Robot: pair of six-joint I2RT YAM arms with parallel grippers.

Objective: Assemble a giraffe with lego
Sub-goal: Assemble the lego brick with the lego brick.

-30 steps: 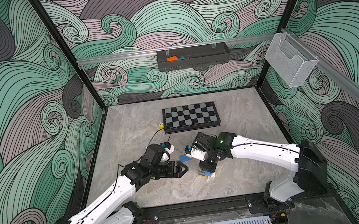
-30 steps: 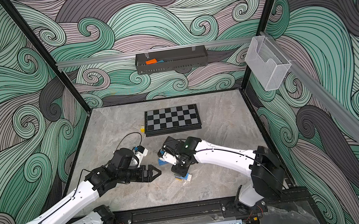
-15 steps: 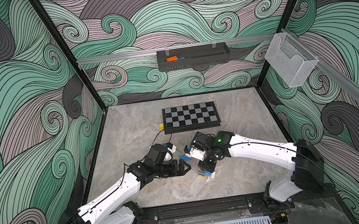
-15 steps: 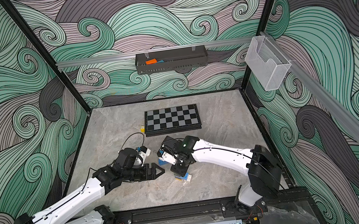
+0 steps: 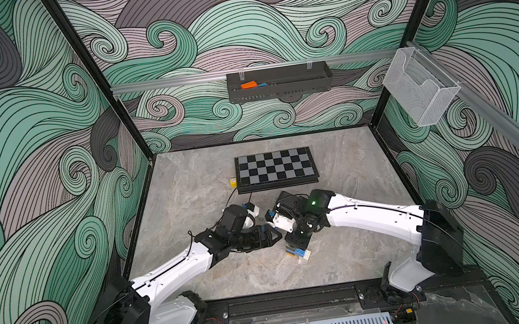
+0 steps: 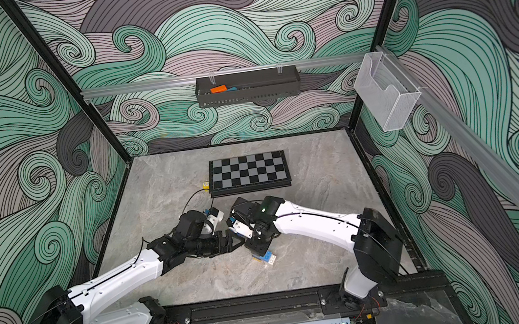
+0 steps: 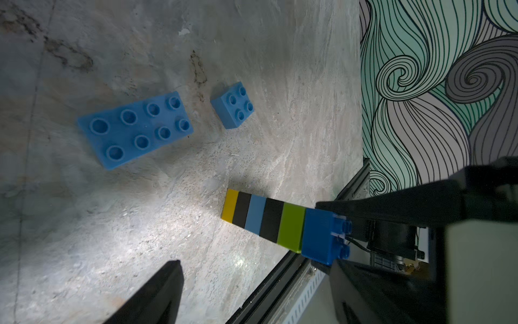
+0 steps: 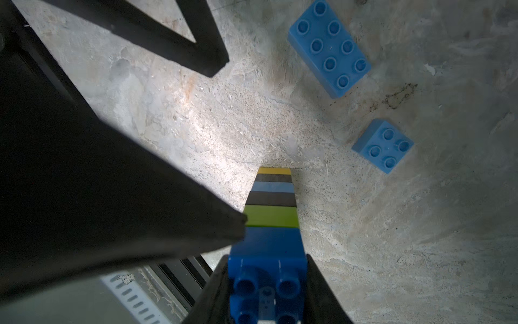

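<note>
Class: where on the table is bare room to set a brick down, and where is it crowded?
Free: the table between checkerboard and right wall; the back-left corner beside the yellow brick; the front strip by the rail. Crowded: the middle: left end effector, right end effector, brick stack, blue bricks.

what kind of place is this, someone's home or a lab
Probably a robot lab test cell, not a home: a stone-look tabletop boxed in by swirl-printed walls, two white arms mounted on a front rail, and props such as a chessboard and loose blue bricks.
</note>
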